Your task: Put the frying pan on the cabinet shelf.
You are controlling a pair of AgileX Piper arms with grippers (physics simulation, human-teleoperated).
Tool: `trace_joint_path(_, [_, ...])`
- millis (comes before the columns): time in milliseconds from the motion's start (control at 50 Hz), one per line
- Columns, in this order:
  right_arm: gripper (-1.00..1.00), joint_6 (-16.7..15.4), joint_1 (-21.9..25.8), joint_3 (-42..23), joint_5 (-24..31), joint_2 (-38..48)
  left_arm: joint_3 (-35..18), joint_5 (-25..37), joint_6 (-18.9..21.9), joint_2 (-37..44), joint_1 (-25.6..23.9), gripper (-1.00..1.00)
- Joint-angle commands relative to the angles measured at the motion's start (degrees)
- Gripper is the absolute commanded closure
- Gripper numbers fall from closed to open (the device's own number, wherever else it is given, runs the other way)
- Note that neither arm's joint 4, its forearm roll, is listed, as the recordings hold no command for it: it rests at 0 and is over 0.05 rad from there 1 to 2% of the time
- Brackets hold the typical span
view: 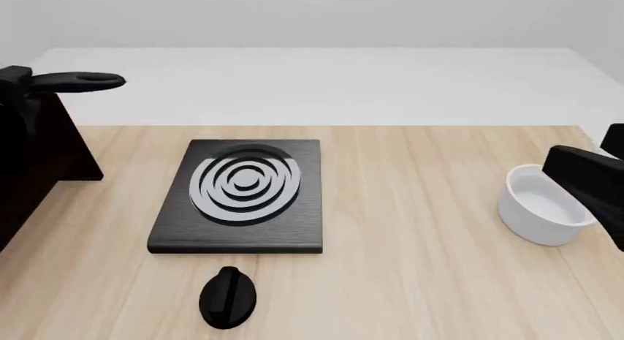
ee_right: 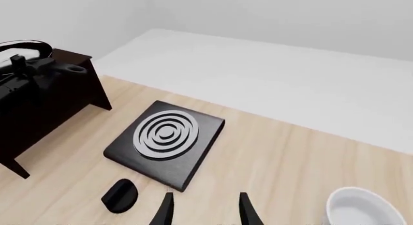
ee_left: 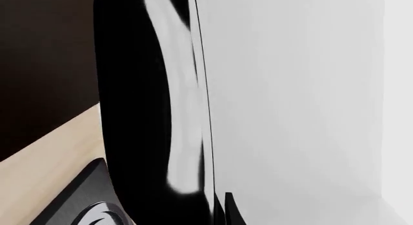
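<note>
Glossy black frying pan above dark wooden cabinet shelf — left pincer unreadable; right pincer parted.

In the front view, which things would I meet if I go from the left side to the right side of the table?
Cabinet with the frying pan handle above it → black knob → stove plate → white bowl.

Bright even simulator light, faint shadows; left wrist close-up blurred
</note>
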Motion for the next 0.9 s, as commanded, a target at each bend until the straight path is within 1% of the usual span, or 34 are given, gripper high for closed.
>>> trace_joint_path(20, [-1.00,0.07,0.01,0.68,-0.17,0.03,0.24,-2.62,0.07,0.52,2.22,1.00])
trace_joint_path(320, [-1.00,0.04,-0.21,0.98,0.22,-0.21,3.26,-7.40,-1.24,3.49,4.26,1.00])
trace_joint_path(520, [-1.00,-0.46,-0.01,-0.15,0.22,0.82,3.74,-8.26,-0.90,4.43,5.09,1.00])
trace_joint_path(600, [-1.00,-0.41,0.03,0.93,-0.07,0.31,4.62,-9.25,-1.55,4.67,5.35,1.00])
trace_joint_path(660, [-1.00,-0.67,0.44,1.59,0.01,0.40,4.50,-9.04,-1.19,4.60,5.47,1.00])
trace_joint_path(800, [-1.00,-0.93,-0.39,0.91,1.36,-0.25,4.85,-9.65,-1.06,5.07,5.70,1.00])
trace_joint_path(860, [-1.00,-0.95,-0.59,1.00,1.36,-0.43,5.65,-10.27,-1.88,4.84,5.28,1.00])
trace_joint_path(900, [-1.00,-0.87,-0.56,0.99,1.38,-0.47,5.28,-9.72,-1.35,4.57,5.51,1.00])
